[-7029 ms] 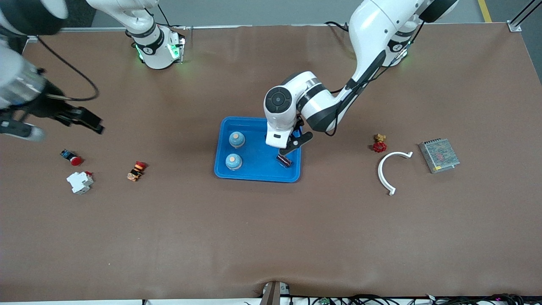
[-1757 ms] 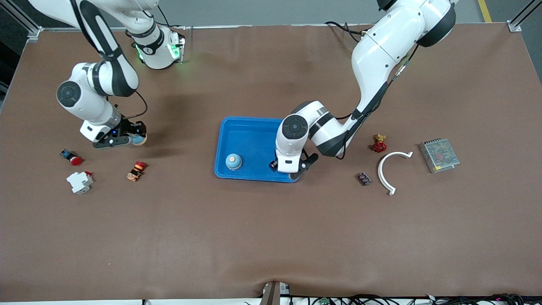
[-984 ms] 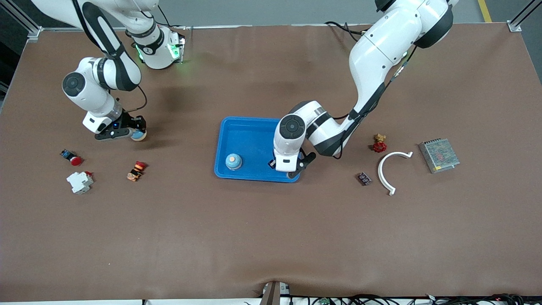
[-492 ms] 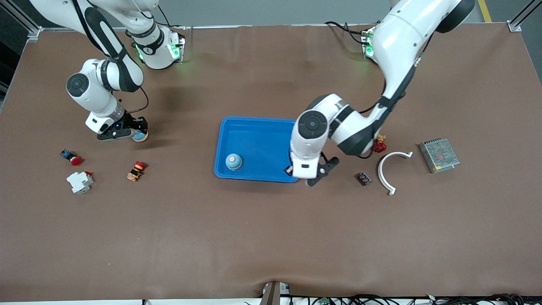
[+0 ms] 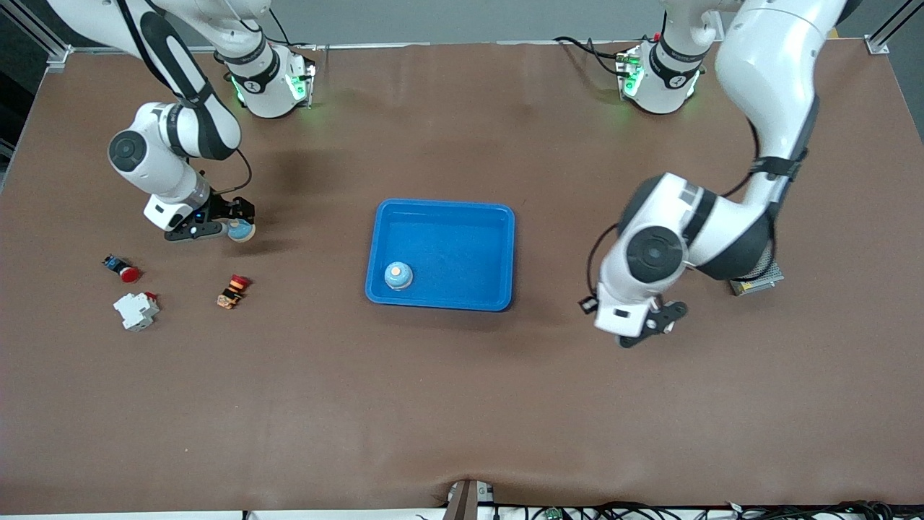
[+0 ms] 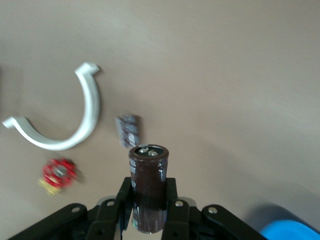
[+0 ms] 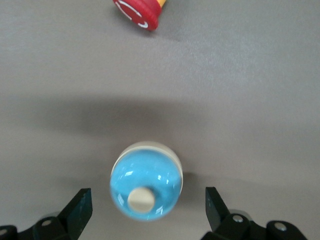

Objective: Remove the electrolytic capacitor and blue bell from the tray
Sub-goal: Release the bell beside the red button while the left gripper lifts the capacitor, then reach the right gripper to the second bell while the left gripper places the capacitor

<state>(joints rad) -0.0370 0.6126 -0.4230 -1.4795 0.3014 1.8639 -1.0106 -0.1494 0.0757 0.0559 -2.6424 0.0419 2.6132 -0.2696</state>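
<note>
tray (image 5: pixel 440 217): mid-table, one blue bell (image 5: pixel 398 274) left in its corner nearest the front camera, toward the right arm's end
left gripper (image 6: pixel 150 210): clenched on the capacitor (image 6: pixel 148 187), upright between its fingers, over bare table off the tray
right gripper (image 7: pixel 148 207): fingers spread wide; the released bell (image 7: pixel 146 182) sits between them, off the tray

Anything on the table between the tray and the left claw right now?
No. In the front view the stretch of brown table from the tray to the left claw, which is shut on a dark capacitor, shows bare.
</note>
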